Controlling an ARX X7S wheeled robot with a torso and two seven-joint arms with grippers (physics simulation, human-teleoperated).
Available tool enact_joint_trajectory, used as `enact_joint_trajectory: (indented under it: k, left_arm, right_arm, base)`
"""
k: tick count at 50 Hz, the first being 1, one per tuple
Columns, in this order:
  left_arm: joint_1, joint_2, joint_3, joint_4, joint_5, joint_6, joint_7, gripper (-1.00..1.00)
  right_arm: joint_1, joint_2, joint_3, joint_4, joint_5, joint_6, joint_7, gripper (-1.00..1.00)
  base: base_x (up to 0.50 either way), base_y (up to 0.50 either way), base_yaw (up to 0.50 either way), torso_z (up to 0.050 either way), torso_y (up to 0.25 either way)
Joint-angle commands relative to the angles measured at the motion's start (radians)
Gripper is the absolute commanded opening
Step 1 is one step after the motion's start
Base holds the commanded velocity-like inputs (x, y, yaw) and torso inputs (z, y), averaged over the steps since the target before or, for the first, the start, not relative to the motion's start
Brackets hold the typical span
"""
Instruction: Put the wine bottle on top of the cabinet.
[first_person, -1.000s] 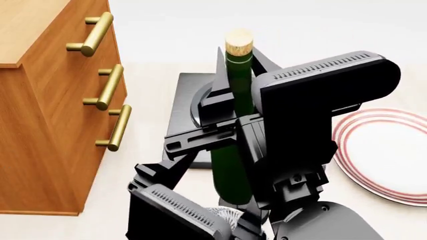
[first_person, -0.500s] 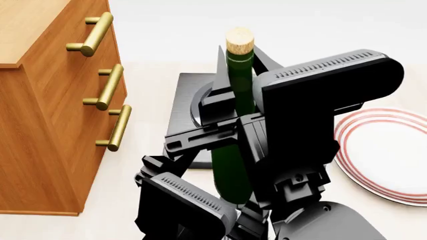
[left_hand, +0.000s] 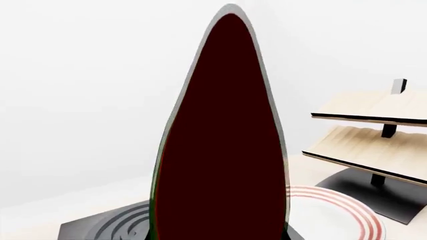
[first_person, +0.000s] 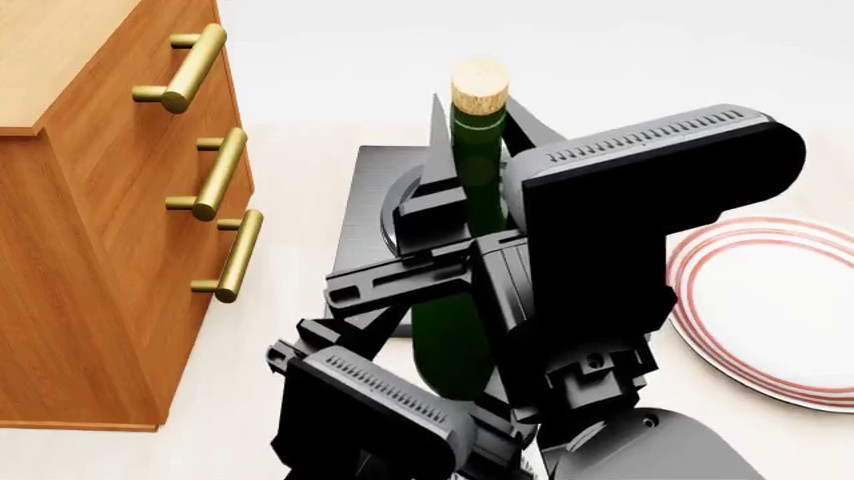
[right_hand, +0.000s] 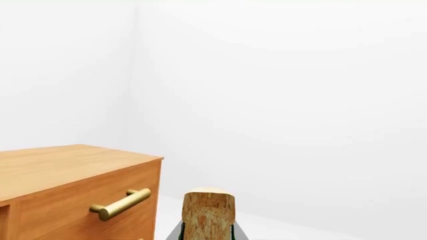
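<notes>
We see the tall dark green glass wine bottle with a tan cork (first_person: 461, 290) standing upright in the middle of the head view, right of the orange-brown wooden cabinet with 3 brass bar handles (first_person: 94, 290). The bottle is not on the cabinet's lighter wood top; it is beside the drawer front, apart from it. The right gripper (first_person: 447, 205) sits around the bottle's upper body and neck, black fingers on both sides of the glass, so we read it as clamped on the bottle. The bulky black right arm covers the bottle's right side.

The left gripper (first_person: 461, 400) is low, at the bottle's base, mostly hidden behind its own black housing; we cannot tell whether its claw is wide or narrow. In the left wrist view the bottle fills the middle as a dark tapered shape, very close to the camera, black fingertips just visible at the bottom edge on both sides of it.

Behind the bottle lies a dark grey square mat with ring grooves (first_person: 367, 200). Right of the arm is a white round plate with red rim stripes (first_person: 774, 310) on the pale floor. The left wrist view also shows a pale plywood rack on a black stand (left_hand: 373, 140) beyond the plate. The right wrist view shows the cork (right_hand: 208, 212) with the cabinet's top and 1 handle beside it.
</notes>
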Motion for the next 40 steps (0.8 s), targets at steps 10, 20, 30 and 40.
enact_joint_trajectory:
  k: [10,20,30,40]
  left_arm:
    - [0.005,0.002,0.011,-0.02,-0.032,0.033,0.0,-1.0]
    - [-0.004,-0.001,0.018,-0.016,-0.043,0.036,-0.01,-1.0]
    - [-0.013,-0.007,0.019,-0.033,-0.051,0.042,-0.016,-1.0]
    - [-0.028,-0.011,0.012,-0.075,-0.058,0.061,-0.018,-1.0]
  right_arm:
    - [-0.016,-0.023,0.057,-0.003,0.004,-0.007,-0.021,1.0]
    - [-0.03,-0.011,0.049,-0.025,-0.005,-0.006,-0.005,1.0]
    - [-0.082,0.008,0.126,-0.129,0.064,0.016,0.046,1.0]
    - [-0.288,0.058,0.232,-0.341,0.117,-0.015,0.126,1.0]
  base:
    - [0.0,0.0,0.0,0.001,0.001]
    - [0.0,0.0,0.0,0.0,0.0]
    - [0.0,0.0,0.0,0.0,0.001]
    - [0.0,0.0,0.0,0.0,0.0]
